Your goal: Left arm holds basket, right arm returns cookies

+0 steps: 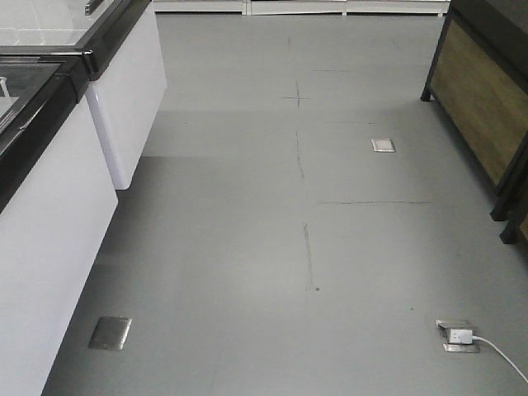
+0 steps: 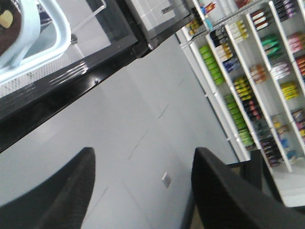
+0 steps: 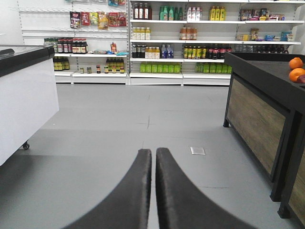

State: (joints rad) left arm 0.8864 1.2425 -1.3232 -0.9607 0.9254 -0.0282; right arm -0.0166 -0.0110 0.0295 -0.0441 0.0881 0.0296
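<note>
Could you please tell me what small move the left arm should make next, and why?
Probably ease the left hand toward the light blue basket: its fingers stand wide open around nothing, and the basket's handle shows only at the top-left corner of the left wrist view, beyond the freezer's black rim.

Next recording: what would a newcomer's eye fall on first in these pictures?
The brightly stocked shelves along the back wall in the right wrist view, and the oranges on the dark stand at right. Nearer, the right pincer is shut on nothing, while the left pincer gapes open over grey floor, the basket in its view's top left corner.
</note>
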